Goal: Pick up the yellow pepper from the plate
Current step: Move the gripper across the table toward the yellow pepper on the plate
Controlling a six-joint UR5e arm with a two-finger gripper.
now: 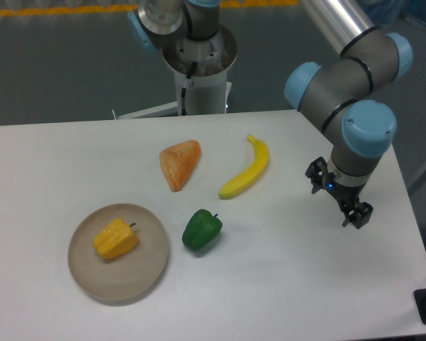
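The yellow pepper [115,239] is small, lumpy and yellow-orange with a short dark stem. It lies on the round beige plate [145,273] at the front left of the white table. My gripper [339,197] hangs over the right side of the table, far to the right of the plate and well apart from the pepper. It holds nothing. Its black fingers [356,214] are seen edge-on and small, but they are open.
A green pepper [201,229] sits just right of the plate. An orange wedge-shaped piece [179,163] and a yellow banana [246,169] lie in the middle. The robot base [199,67] stands behind the table's far edge.
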